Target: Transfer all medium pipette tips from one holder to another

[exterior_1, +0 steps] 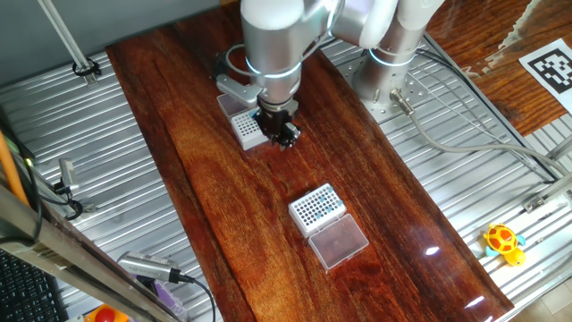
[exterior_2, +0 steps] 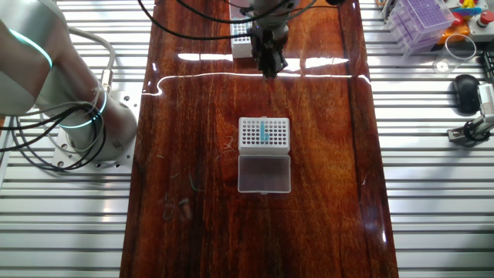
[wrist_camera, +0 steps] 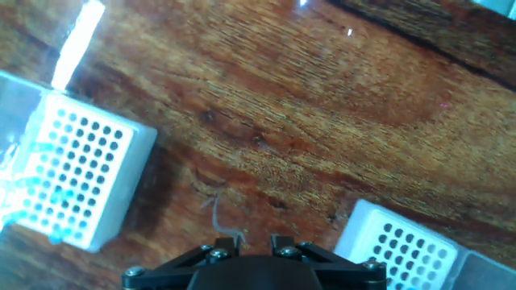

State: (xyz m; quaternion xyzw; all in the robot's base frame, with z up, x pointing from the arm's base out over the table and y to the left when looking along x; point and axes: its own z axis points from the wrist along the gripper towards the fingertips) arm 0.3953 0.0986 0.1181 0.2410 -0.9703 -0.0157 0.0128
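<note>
A white rack stands mid-table and holds a short column of teal medium pipette tips. Its clear lid lies open in front of it. In the hand view this rack is at the lower right, with its tips out of view. A second white rack stands at the far end; it holds some teal tips too, and it shows at the left of the hand view. My gripper hangs just beside this second rack, over bare wood. Its fingers stand a little apart with nothing between them.
The wooden table top is edged by ribbed metal on both sides. The arm's base stands on the metal. A purple tip box and a black mouse lie off to one side. A yellow toy lies on the metal.
</note>
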